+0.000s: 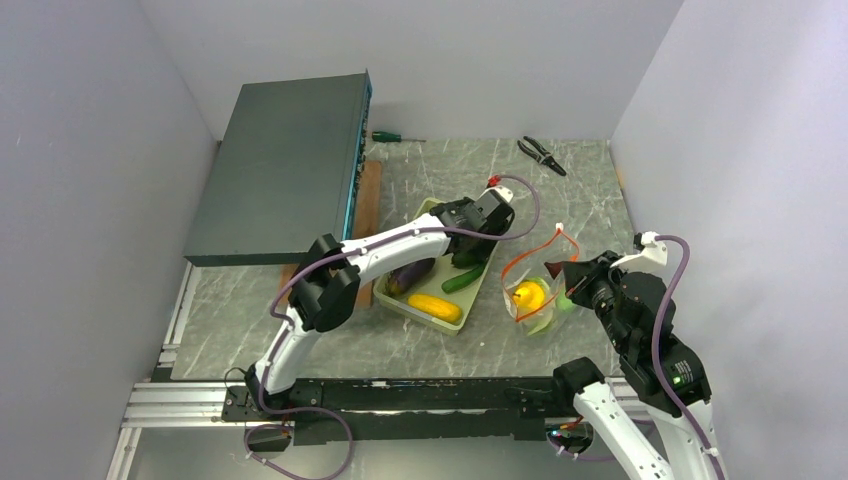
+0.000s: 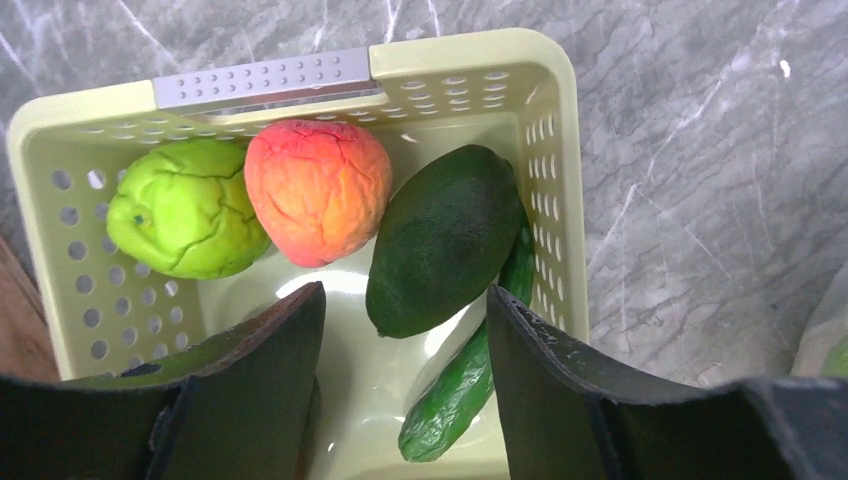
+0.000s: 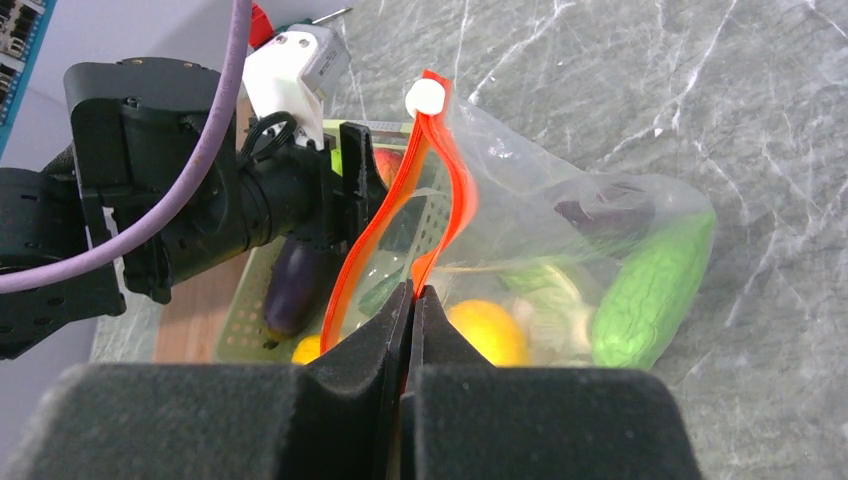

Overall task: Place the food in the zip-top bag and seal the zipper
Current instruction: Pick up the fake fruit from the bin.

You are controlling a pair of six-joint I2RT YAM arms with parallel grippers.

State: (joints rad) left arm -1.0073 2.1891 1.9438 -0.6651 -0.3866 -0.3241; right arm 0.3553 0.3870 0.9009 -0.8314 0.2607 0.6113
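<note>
The clear zip-top bag lies right of the tray, and it shows in the top view. Inside it are an orange-yellow round piece, a pale green leafy vegetable, a bright green piece and a dark purple piece. Its red-orange zipper stands open in a loop, with the white slider tab at the far end. My right gripper is shut on the near part of the zipper strip. My left gripper is open and empty, hovering over the pale green tray.
The tray holds a dark green avocado, a cucumber, a peach, a light green fruit, an eggplant and a yellow piece. A grey box stands at the back left. Pliers and a screwdriver lie at the back.
</note>
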